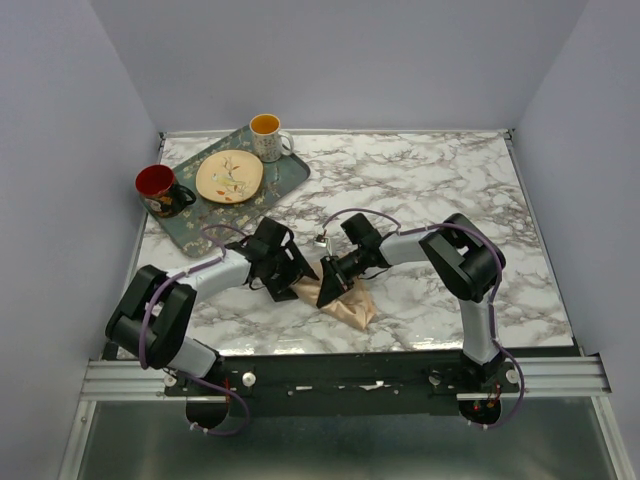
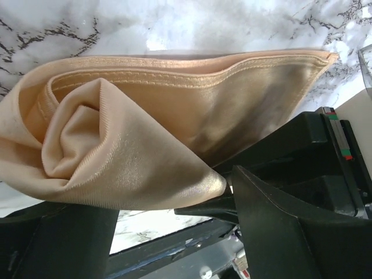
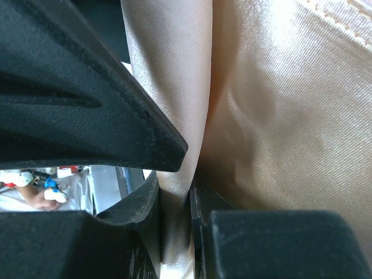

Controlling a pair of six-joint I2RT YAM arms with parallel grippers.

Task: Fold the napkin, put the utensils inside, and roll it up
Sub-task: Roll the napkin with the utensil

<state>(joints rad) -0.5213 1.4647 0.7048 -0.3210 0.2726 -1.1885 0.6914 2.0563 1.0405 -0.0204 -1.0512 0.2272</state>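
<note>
The napkin (image 1: pixel 347 303), one bunched peach roll, lies by the middle of the counter's (image 1: pixel 430 180) near edge. Both arms bend inward over it. The right end effector (image 1: pixel 329 284) pinches a fold, and the left end effector (image 1: pixel 297 284) stands spread wide beside the roll. At the far left corner, one tray (image 1: pixel 290 172) carries one plate (image 1: pixel 229 176) and two mugs: a red mug (image 1: pixel 157 186) and a yellow mug (image 1: pixel 266 133).

Far left on your marble desk (image 1: pixel 430 180) you see a dark patterned tray (image 1: pixel 288 173). It carries a cream floral plate (image 1: pixel 229 176), a red mug (image 1: pixel 158 187) at its left end and a yellow-lined mug (image 1: pixel 266 136) at its far corner.
</note>
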